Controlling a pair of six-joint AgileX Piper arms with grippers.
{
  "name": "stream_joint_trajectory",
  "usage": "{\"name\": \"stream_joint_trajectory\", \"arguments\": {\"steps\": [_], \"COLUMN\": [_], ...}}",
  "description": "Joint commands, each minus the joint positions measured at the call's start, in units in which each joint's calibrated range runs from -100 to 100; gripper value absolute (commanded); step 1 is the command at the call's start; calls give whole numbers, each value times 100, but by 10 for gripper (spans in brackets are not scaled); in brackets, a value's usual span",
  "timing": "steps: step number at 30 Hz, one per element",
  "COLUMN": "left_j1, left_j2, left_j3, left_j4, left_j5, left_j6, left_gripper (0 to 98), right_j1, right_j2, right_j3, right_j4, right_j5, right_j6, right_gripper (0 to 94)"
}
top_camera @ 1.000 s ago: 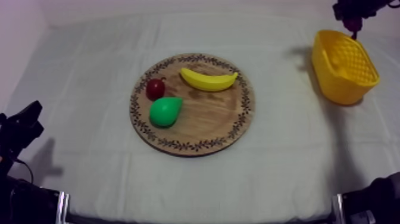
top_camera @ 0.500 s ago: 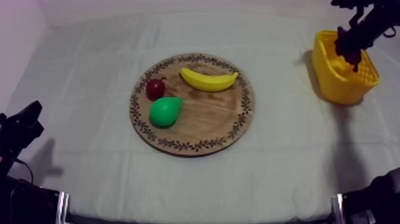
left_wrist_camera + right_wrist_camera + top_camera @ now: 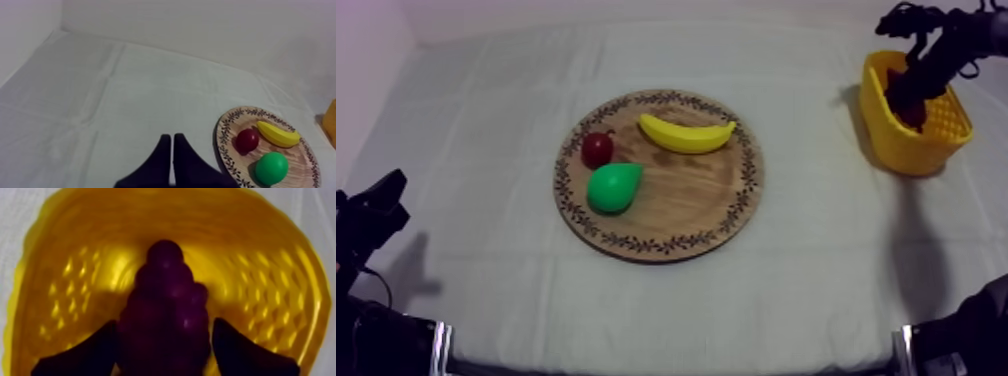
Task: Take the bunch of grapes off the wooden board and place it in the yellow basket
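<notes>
Looking down from the top cam, the right gripper (image 3: 912, 96) was at the far right of the table, arm coming in from the upper right corner, dipped into the mouth of the yellow basket (image 3: 939, 146); something dark was under it inside the rim, i.e. the bunch of grapes (image 3: 165, 308). Right wrist cam made it clearer: the grapes sat between the two black fingers (image 3: 85, 355), one on each side and opening, so the gripper was letting go of the bunch, w/ the basket's yellow lattice wall all around and below; couldn't tell if the grapes touched the basket floor.

Left gripper (image 3: 171, 152) was parked low at the left side; its fingers lay together as a narrow wedge w/ nothing between them, so closed on nothing, above bare cloth (image 3: 486, 110) and well apart from the wooden board (image 3: 686, 215).

On the board, approx mid-table: banana (image 3: 686, 134) toward the far side; small red fruit (image 3: 597, 149) near the left rim; green pear (image 3: 613, 187) just beside it on the near side; the banana lay apart from those two.
</notes>
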Motion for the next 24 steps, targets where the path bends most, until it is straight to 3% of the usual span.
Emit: {"name": "stream_joint_trajectory", "arguments": {"steps": [1, 6, 13, 24], "left_j1": [0, 0, 0, 0], "left_j2": [0, 0, 0, 0], "left_j3": [-3, -3, -3, -3], "left_j4": [-3, -3, -3, -3], "left_j5": [-5, -5, -5, -5], "left_j6": [-1, -1, -1, -1], "left_gripper": [1, 1, 1, 1], "right_j1": [3, -11, -11, 107], "right_j2": [39, 64, -339, -1967], "right_j3": [-20, -67, -4, 902], "right_j4": [27, 49, 43, -81], "right_j5": [-17, -64, -154, -830], "right_j6": [5, -9, -58, -227], "right_gripper": [658, 717, 690, 605]}}
